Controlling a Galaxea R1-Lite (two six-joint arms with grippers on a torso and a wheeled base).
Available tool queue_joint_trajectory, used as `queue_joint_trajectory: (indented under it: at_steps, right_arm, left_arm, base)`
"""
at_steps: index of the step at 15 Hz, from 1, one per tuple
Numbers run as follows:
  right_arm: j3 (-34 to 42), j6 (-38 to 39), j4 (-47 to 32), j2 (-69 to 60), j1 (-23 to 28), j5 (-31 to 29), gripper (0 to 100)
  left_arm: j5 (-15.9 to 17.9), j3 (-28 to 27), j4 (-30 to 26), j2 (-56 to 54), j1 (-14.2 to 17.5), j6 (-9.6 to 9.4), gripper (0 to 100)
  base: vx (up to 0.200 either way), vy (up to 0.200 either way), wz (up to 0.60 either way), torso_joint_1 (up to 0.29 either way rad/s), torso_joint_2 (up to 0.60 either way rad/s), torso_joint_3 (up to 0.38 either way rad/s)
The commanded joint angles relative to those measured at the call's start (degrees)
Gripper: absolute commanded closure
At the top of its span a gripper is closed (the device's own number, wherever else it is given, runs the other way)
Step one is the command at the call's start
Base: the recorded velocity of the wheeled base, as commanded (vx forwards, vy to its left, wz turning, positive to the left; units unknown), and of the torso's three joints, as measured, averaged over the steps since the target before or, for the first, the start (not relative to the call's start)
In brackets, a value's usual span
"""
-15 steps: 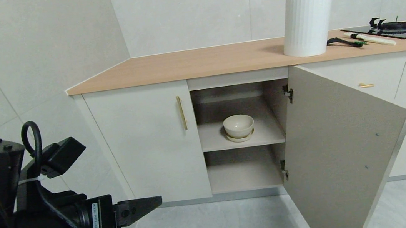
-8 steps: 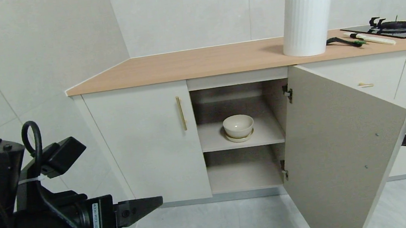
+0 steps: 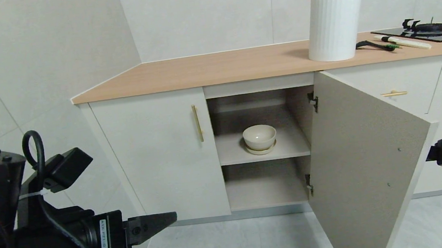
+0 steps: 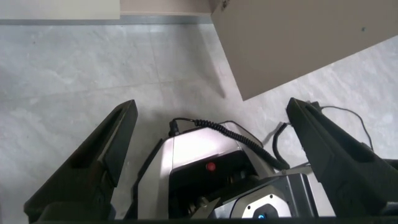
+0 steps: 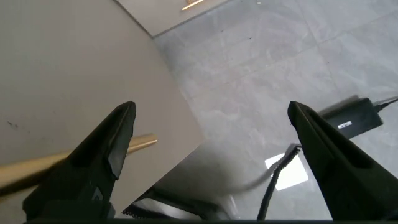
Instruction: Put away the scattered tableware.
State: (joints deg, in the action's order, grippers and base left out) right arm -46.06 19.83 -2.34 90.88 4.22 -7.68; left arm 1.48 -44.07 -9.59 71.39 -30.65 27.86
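Cabinetry below a wooden counter (image 3: 214, 68) is shown from the front. At the lower left, the left gripper (image 4: 211, 106) is held low over the floor, its fingers spread wide with nothing between them. Inside the open compartment, a pale bowl (image 3: 259, 136) is seen seated on a small plate (image 3: 261, 150) on the upper shelf (image 3: 291, 147). To the right, the cabinet door (image 3: 368, 156) is swung partly open. On the counter above, a white ribbed canister (image 3: 334, 25) is placed, and just beside it two long utensils (image 3: 403, 42) are laid by the stove (image 3: 432, 26). At the far right, the right gripper (image 5: 211, 109) is positioned against the door's outer face, spread wide and empty, with the door's brass handle (image 5: 144, 143) close by one finger. The bowl and plate are judged stowed; the door is not yet shut, and the utensils may remain to be stored. Compared with a second ago, the door is swung slightly further toward closed, and the right gripper is moved inward behind it, while the left gripper is unchanged.
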Motion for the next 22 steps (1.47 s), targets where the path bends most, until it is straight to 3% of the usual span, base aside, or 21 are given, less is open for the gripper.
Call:
queue_joint_trajectory:
  at_steps: [1,8,14,18,22]
  right_arm:
    - [0.18,0.82,-0.03,0.26,-1.84,0.03,0]
    - [-0.09,5.48,0.06,1.05,-15.12,0.12,0]
    - [-8.17,5.13,3.75,11.78,-28.56,0.30,0]
    - [-19.60,3.54,3.40,21.00,-30.32,0.39,0]
    - [-26.10,2.93,3.48,26.72,-30.32,0.39,0]
  left_arm:
    - [0.02,-0.05,0.01,-0.02,-0.03,0.01,0]
    - [0.19,-0.23,0.10,-1.69,-0.11,-0.17,0]
    - [0.90,-0.76,0.10,-2.13,-0.29,-0.08,0]
    - [0.55,-1.11,0.10,-1.87,-0.20,0.09,0]
    - [-1.04,-1.63,0.10,-2.57,-0.03,0.09,0]
  base:
    - [0.000,0.000,0.00,0.000,0.00,0.000]
    - [0.000,0.000,0.00,0.000,0.00,0.000]
    - [0.000,0.000,0.00,0.000,0.00,0.000]
    - [0.000,0.000,0.00,0.000,0.00,0.000]
    - [0.000,0.000,0.00,0.000,0.00,0.000]
